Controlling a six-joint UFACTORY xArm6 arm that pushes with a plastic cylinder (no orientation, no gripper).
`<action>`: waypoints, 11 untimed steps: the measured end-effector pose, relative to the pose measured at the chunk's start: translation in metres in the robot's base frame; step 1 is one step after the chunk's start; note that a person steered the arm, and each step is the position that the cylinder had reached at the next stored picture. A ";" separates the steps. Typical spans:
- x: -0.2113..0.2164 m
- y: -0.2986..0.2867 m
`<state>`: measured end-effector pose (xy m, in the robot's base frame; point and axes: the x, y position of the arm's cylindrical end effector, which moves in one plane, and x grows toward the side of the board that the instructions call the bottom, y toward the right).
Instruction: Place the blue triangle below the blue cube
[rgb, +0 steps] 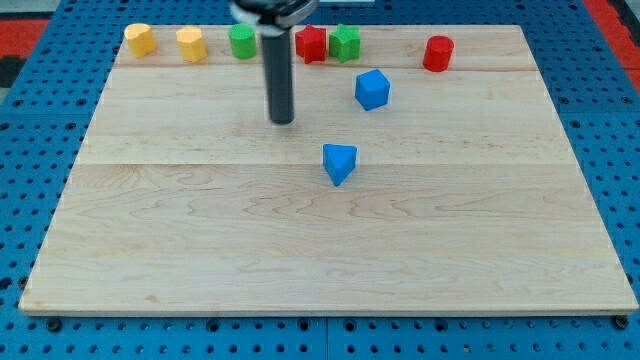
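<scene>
Wooden board (200, 260) on a blue pegboard (620, 150). My tip (283, 120) down on the board, a bare rod end with nothing to open or close, touching no block. Blue triangle (339, 163) near the board's centre, at about 4 o'clock from my tip, near but apart. Blue cube (372, 89) at about 2 o'clock from my tip, farther off than the triangle. Seen from the cube, blue triangle at roughly 7 o'clock, lower in the view and a little toward the view's left, the two well apart.

Along the view's top edge of the board, a row of blocks: two yellow blocks (140, 39) (191, 44) at about 10 o'clock from my tip, green cylinder (242, 41) at 11 o'clock just beside the rod's shaft, red star-shaped block (311, 43) and green star-shaped block (345, 42) touching each other at about 1 o'clock, red cylinder (437, 53) at about 2 o'clock, beyond the blue cube.
</scene>
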<state>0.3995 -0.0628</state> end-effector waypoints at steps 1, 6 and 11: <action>0.078 0.002; 0.074 0.034; 0.010 0.111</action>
<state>0.4093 0.0481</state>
